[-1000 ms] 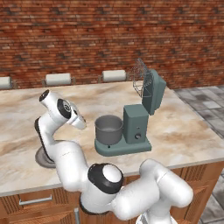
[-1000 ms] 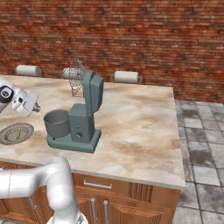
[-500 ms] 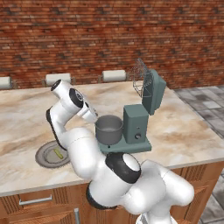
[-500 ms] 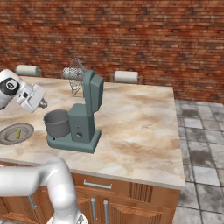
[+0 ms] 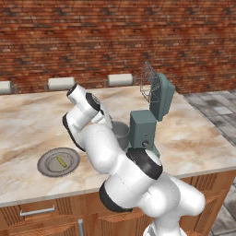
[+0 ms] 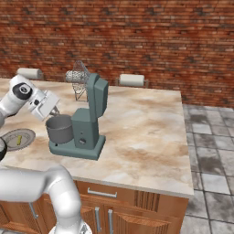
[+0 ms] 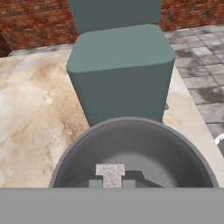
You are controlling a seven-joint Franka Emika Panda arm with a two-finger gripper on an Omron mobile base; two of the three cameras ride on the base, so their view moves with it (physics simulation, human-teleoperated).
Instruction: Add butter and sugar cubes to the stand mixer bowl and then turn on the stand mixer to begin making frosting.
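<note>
Since the earlier frame, pincer (image 6: 55,111) swung from over the plate (image 5: 47,167) to above the stand mixer bowl (image 6: 60,129). Jaws nearly together, clamped on a sugar cube (image 7: 110,174), which hangs directly over the bowl's mouth, presumably for a drop inside. Butter (image 5: 61,162) lies on the plate, well apart. Stand mixer (image 6: 86,122) head is tilted back, leaving the bowl accessible.

the end effector (image 6: 55,111) has swung from the plate (image 5: 47,165) to above the stand mixer bowl (image 6: 60,129).
</note>
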